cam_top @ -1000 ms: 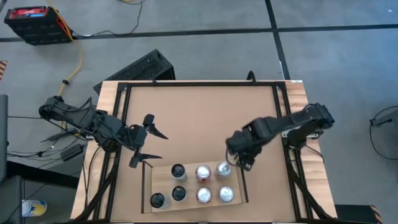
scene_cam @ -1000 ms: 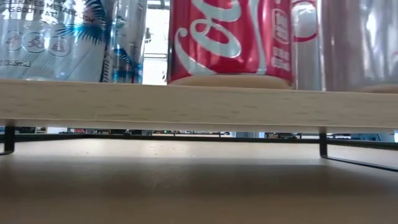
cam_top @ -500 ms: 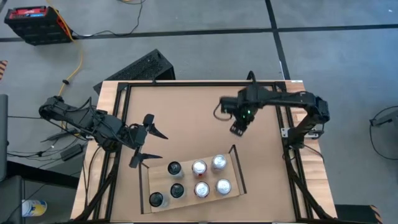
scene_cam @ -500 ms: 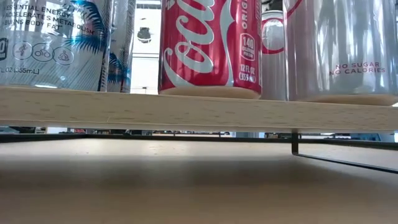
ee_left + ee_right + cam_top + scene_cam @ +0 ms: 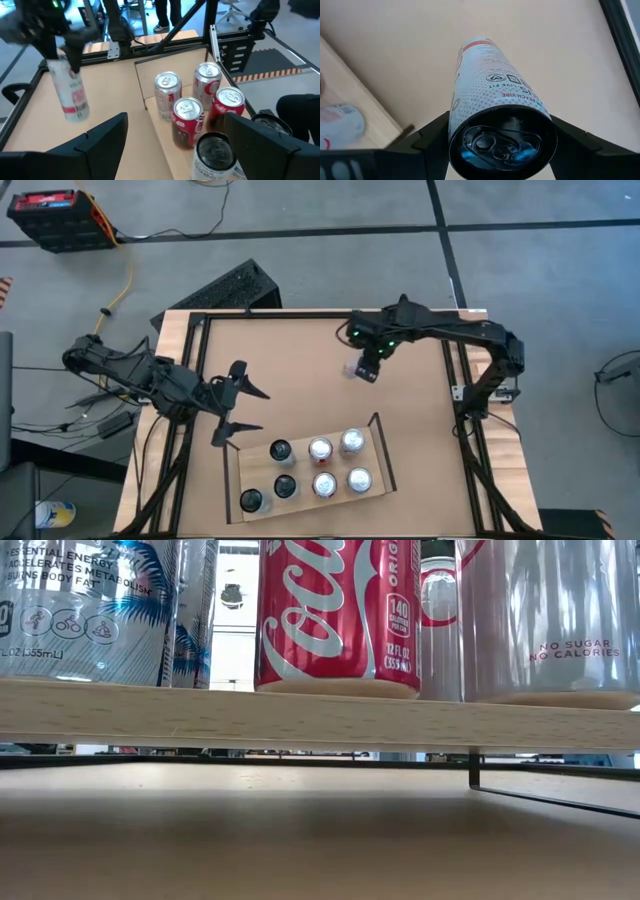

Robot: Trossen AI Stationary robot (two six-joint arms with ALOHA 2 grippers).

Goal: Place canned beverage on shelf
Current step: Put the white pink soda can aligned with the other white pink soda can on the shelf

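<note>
R gripper (image 5: 364,366) clamps a slim white can w/ red print (image 5: 492,85), held above the table's far middle, well apart from the pale wood plank shelf (image 5: 385,480). Only the L wrist view shows it hanging upright. L gripper (image 5: 238,408) gapes empty by the shelf's left end.

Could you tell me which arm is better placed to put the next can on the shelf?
The right. Its gripper already holds a slim can above the tabletop beyond the shelf, while the left gripper hangs open and empty near the shelf's end.
</note>
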